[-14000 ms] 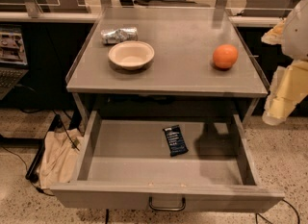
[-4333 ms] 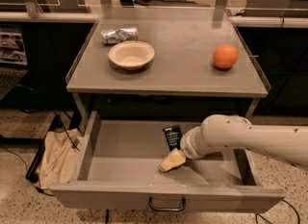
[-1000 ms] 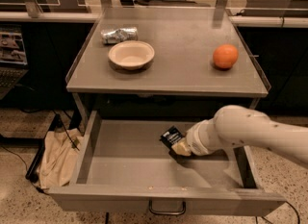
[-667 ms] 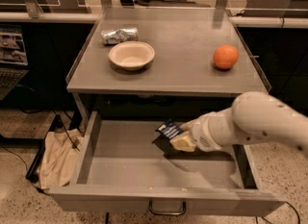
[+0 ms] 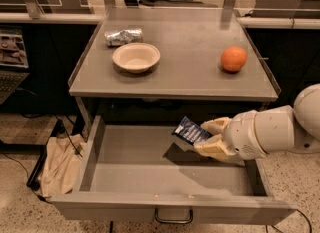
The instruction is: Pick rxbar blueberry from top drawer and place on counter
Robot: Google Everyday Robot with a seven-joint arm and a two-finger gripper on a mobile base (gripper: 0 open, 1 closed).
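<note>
Camera view — pincer around rxbar blueberry, above top drawer

Soft overhead light; pincer over drawer casts shadow.

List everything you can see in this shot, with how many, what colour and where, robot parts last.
counter: one, grey, top centre, above the open drawer
bowl: one, cream, left side of the counter
foil packet: one, silver, behind the bowl
orange: one, orange, right side of the counter
top drawer: one, grey, open below the counter
rxbar blueberry: one, dark blue, held above the drawer floor
cloth: one, beige, on the floor left of the drawer
gripper: one, cream, over the drawer's right part, shut on the rxbar blueberry
arm: one, white, reaching in from the right
</note>
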